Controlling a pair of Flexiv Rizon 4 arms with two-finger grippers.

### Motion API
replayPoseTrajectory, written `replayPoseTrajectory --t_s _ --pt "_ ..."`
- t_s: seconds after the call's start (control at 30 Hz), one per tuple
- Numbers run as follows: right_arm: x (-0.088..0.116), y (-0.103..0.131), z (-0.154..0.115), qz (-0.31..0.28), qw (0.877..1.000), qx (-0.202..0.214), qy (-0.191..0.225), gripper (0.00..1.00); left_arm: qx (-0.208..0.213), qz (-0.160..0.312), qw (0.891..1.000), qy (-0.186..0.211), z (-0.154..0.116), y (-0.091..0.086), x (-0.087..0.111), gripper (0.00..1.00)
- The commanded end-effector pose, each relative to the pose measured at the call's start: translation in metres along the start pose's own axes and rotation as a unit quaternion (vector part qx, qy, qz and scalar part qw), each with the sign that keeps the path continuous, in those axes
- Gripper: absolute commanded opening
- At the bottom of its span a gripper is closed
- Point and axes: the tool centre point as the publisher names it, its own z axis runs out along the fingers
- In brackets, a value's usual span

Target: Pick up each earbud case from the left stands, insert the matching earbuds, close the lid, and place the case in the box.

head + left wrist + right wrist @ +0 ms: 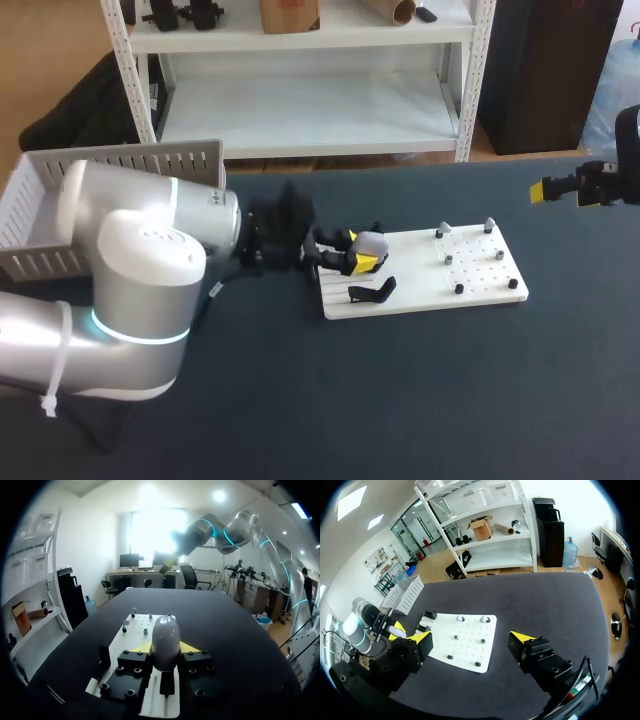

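Left gripper (pixel 166 649) pinches a pale grey earbud case (pixel 165 632) from both sides, held over the left end of the white board (pixel 480 285). A black stand (pixel 372 291) sits on the board just beside it. Right gripper (pixel 472 638) is spread wide, above the bench's (pixel 450 400) right edge. A white slatted box (pixel 60 200) sits at the bench's left rear corner.

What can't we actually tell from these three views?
1. Head view: the inside of the box is mostly covered by the left arm.
2. Left wrist view: the earbud case shell hides whether earbuds are inside. The left gripper is clamped on it.
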Motion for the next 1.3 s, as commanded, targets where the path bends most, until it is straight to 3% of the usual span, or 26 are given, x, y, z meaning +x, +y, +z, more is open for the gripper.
replayPoseTrajectory --t_s 0.03,0.23,0.53,0.93,1.3 --pt "0.005 0.011 0.007 0.001 1.0 0.006 0.008 1.0 -0.035 -0.003 0.999 -0.013 0.006 0.003 -0.005 0.0" --pt "0.018 0.047 0.025 -0.012 0.999 0.005 0.03 1.0 -0.046 -0.001 0.999 -0.01 0.017 0.015 -0.019 0.0" --pt "0.028 0.091 0.046 -0.038 0.998 -0.021 0.045 1.0 -0.044 0.02 0.999 -0.013 0.033 0.02 -0.04 0.0" --pt "0.034 0.114 0.06 -0.06 0.995 -0.04 0.064 1.0 -0.063 0.03 0.997 -0.014 0.043 0.039 -0.058 0.0" --pt "0.028 0.123 0.068 -0.063 0.995 -0.05 0.066 1.0 -0.045 0.037 0.998 -0.018 0.054 0.028 -0.06 0.0"
